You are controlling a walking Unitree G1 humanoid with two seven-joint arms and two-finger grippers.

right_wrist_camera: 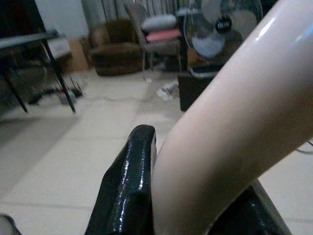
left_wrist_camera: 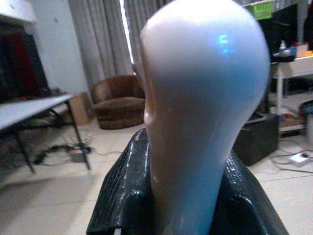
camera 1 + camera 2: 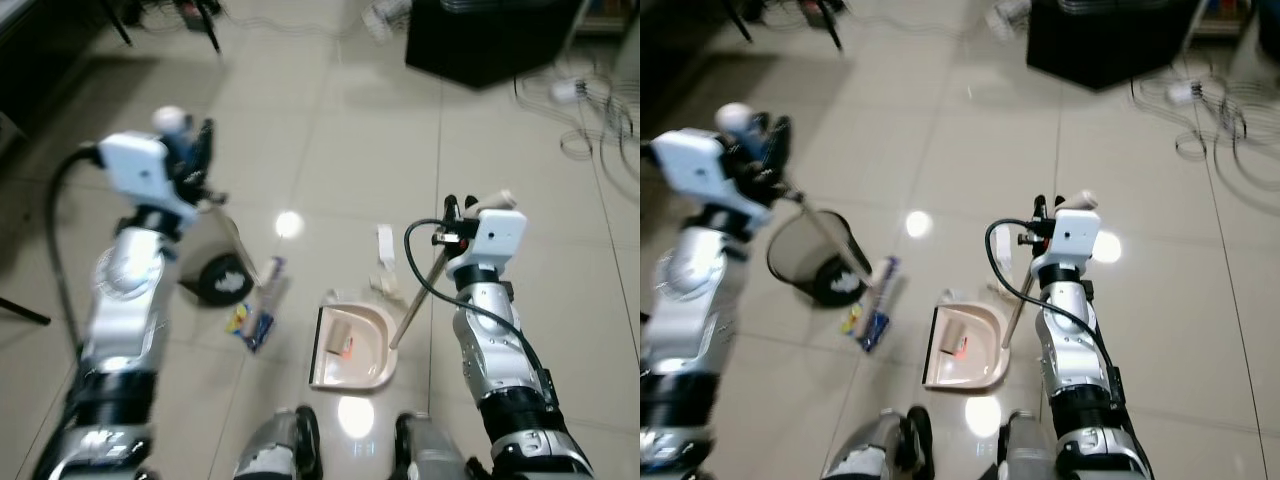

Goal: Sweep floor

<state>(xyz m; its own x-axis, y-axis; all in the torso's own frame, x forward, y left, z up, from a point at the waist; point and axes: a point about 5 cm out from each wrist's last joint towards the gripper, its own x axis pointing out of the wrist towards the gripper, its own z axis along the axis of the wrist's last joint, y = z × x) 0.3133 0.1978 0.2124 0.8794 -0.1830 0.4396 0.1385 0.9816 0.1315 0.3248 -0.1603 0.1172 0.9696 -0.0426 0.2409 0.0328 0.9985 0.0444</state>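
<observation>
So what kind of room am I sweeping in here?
Most likely a lived-in living room or home workspace: glossy beige tile floor, a brown armchair by long curtains, a standing fan, and loose cables on the floor.

Both arms raised, left tool (image 3: 195, 150) higher than right tool (image 3: 462, 208)

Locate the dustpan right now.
In the head views, the beige dustpan sits on the floor just ahead of the robot's feet, its handle held by the right gripper.

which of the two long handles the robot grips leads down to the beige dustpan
The beige handle in the right gripper; the left gripper's white-topped handle runs to the broom.
</observation>
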